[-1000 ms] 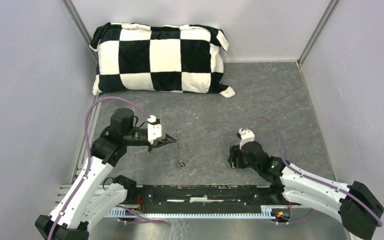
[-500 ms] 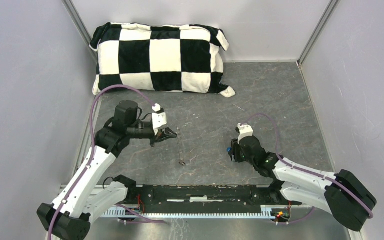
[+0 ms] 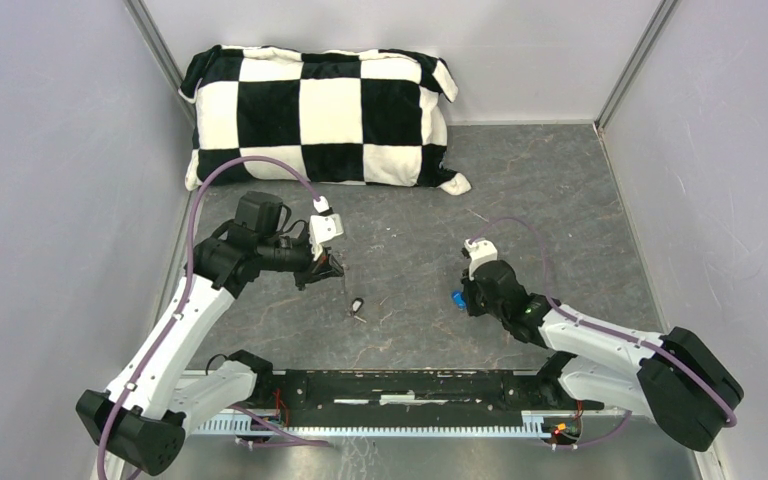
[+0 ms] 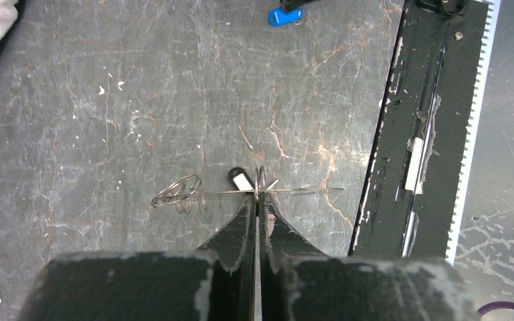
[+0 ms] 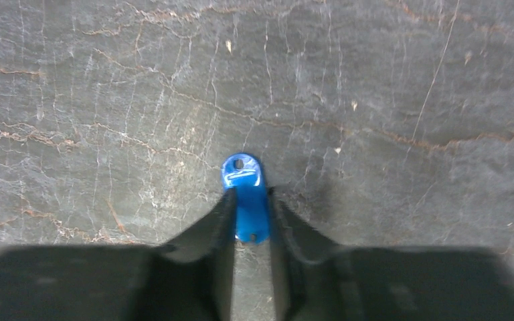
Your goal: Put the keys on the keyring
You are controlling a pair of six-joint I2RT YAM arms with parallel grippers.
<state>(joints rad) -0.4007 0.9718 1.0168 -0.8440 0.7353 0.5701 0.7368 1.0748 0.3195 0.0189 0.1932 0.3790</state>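
Above the counter at left, the left jaws are pinched on the keyring, black key against its wire. Well off to its right, the right jaws clamp the blue key, holed head pointing forward; it likely must travel leftward.

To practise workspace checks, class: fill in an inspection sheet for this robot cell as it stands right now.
Surface: grey cracked mat, scuffed, pale flecks.
Job's things: keyring pinched in left gripper; black key beside its wire, threading cannot be told; blue key held in right gripper.
Clutter: checkered pillow at the far end.
Grippers: both shut, each on its item.
Cables: purple cables loop above each arm, clear of the keys.
Surroundings: plain grey walls; black rail at near edge.
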